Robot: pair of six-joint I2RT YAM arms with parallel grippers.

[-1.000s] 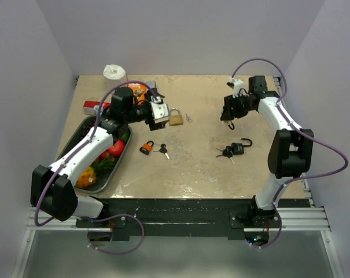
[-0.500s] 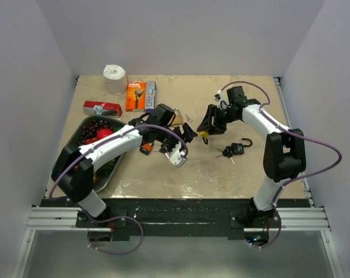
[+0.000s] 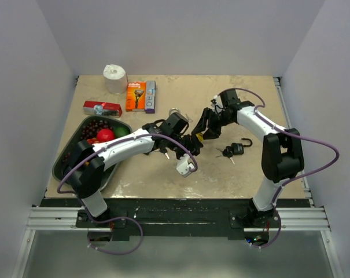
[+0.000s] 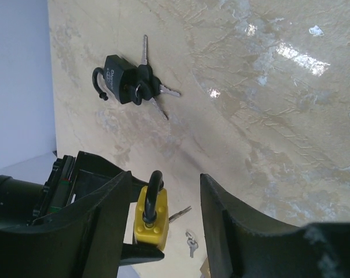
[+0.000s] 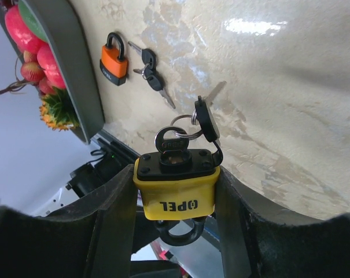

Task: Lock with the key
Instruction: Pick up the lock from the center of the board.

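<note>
Clamping right end effector (image 5: 175, 197) on yellow "OPEL" padlock (image 5: 177, 184), key (image 5: 173, 142) inserted, left end effector (image 4: 164, 194) spread apart.

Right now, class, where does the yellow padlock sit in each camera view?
Top external: yellow padlock, mid-picture, slightly right of centre.
Left wrist: bottom edge, left of centre, shackle pointing up.
Right wrist: lower centre, clamped by the right gripper.
Shared landmark: black padlock with keys, in top and left-wrist views only.

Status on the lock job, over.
Right gripper clamped on yellow padlock, key seated in it. Left gripper open, close beside it. Black padlock lies apart, nothing blocking.
</note>
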